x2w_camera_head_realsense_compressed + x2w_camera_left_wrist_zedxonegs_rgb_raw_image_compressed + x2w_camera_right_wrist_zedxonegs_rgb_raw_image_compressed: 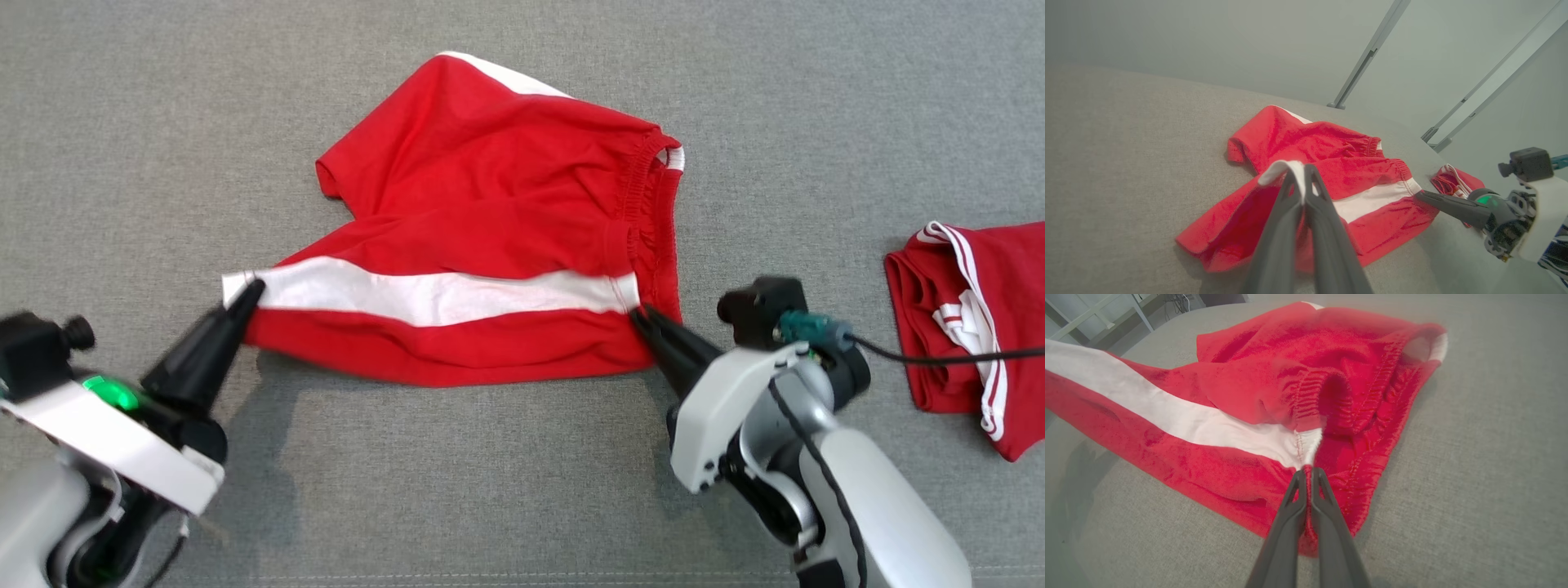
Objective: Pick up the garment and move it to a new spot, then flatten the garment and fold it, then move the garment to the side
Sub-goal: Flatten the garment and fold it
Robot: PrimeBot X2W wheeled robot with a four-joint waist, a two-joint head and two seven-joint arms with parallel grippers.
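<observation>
The garment (pixel 490 237) is a pair of red shorts with a white side stripe, lying on the grey table with its near edge stretched between my two grippers. My left gripper (pixel 251 290) is shut on the white hem corner of the leg, at the garment's left end. In the left wrist view that gripper (pixel 1300 171) pinches the white hem, and the garment (pixel 1331 163) spreads beyond it. My right gripper (pixel 641 314) is shut on the waistband end of the stripe. The right wrist view has this gripper (pixel 1308 473) clamped on the garment (pixel 1257 375) at the stripe's seam.
A second red and white garment (pixel 971 327) lies bunched at the table's right edge, also seen as a small heap (pixel 1453 179) behind my right arm. The grey cloth-covered table (pixel 490 490) stretches wide in front and to the left. Metal frame bars (pixel 1367 53) stand beyond the far edge.
</observation>
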